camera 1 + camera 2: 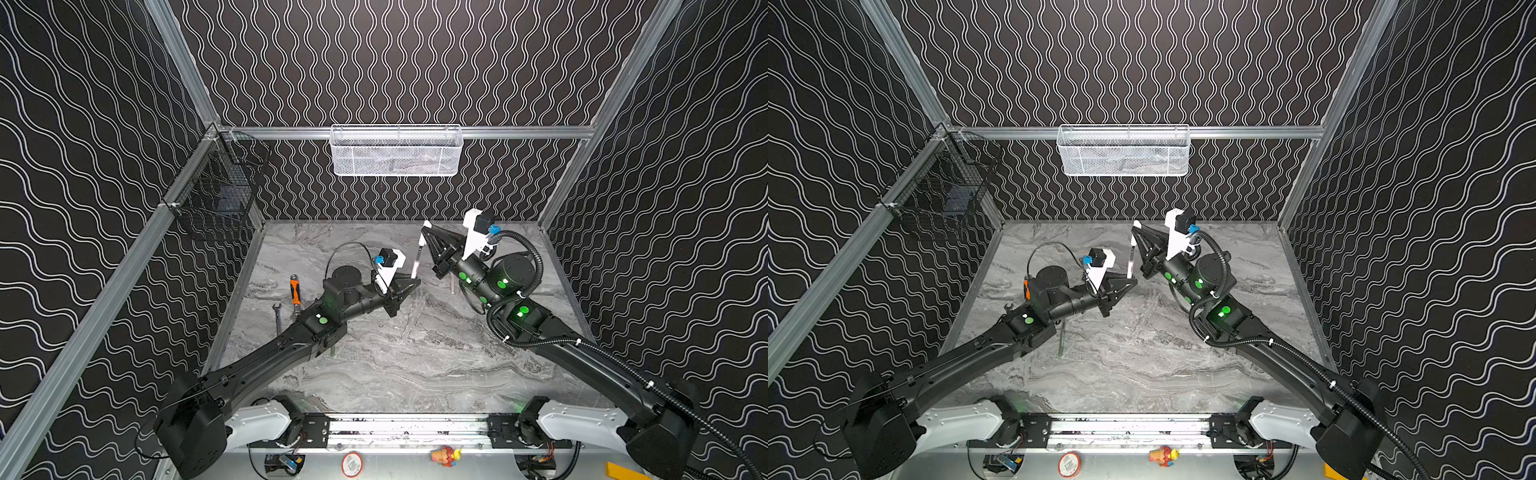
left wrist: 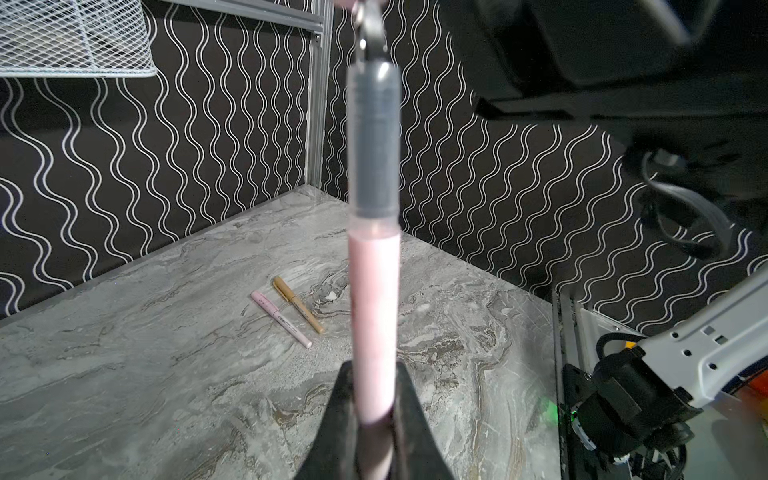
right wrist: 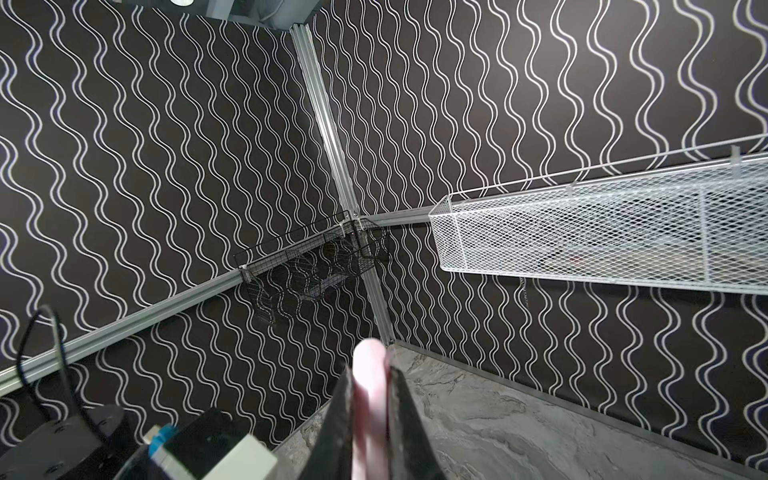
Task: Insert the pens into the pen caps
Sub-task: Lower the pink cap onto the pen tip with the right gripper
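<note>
Pen [image 2: 374, 291], pale pink, held near-upright above surface [image 2: 124, 374], clamped in L fingers [image 2: 338, 415]; pink cap [image 3: 368, 374] clamped in R fingers [image 3: 401, 415] just at its tip. Step: mating pair. Next needs axes aligned, then straight push til seated.

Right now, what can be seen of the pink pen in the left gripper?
The pink pen is a slim, pale pink plastic stick with a clear front sleeve over a dark grey grip and a metal tip, uncapped. The left gripper, shut, pinches its lower barrel and holds it off the table, tip end raised. Its tip points at the pink cap in the right gripper; contact is unclear.
</note>
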You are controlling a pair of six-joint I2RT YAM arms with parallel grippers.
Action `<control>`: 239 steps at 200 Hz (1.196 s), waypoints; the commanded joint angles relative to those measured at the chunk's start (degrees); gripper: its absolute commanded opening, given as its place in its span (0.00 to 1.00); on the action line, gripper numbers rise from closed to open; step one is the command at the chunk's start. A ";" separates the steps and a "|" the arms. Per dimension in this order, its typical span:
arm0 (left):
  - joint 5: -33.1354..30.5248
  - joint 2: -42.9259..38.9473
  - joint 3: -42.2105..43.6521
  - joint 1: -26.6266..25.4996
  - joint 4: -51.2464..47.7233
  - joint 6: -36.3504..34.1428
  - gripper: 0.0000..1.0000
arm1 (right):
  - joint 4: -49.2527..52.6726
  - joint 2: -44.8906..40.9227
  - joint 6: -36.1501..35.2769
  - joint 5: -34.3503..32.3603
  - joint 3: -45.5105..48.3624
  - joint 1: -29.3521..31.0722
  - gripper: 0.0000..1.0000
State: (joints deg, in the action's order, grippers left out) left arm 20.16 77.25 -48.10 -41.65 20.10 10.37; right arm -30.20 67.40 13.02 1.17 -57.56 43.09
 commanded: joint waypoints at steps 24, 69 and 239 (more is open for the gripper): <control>0.06 0.16 -0.41 -0.03 2.44 -0.37 0.00 | -0.22 -0.41 0.65 0.01 -0.27 0.09 0.10; -0.17 -0.24 -0.24 -0.08 2.45 -0.49 0.00 | -0.47 0.26 1.57 0.55 0.04 0.08 0.10; -0.30 -0.47 -0.24 -0.04 2.51 0.00 0.00 | 0.32 -1.53 1.76 1.55 3.90 0.06 0.14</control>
State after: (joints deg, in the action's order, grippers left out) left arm 19.99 76.90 -48.01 -41.69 18.35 10.37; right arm -31.05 66.13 15.81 1.61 -54.15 43.11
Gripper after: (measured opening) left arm 0.124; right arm 0.141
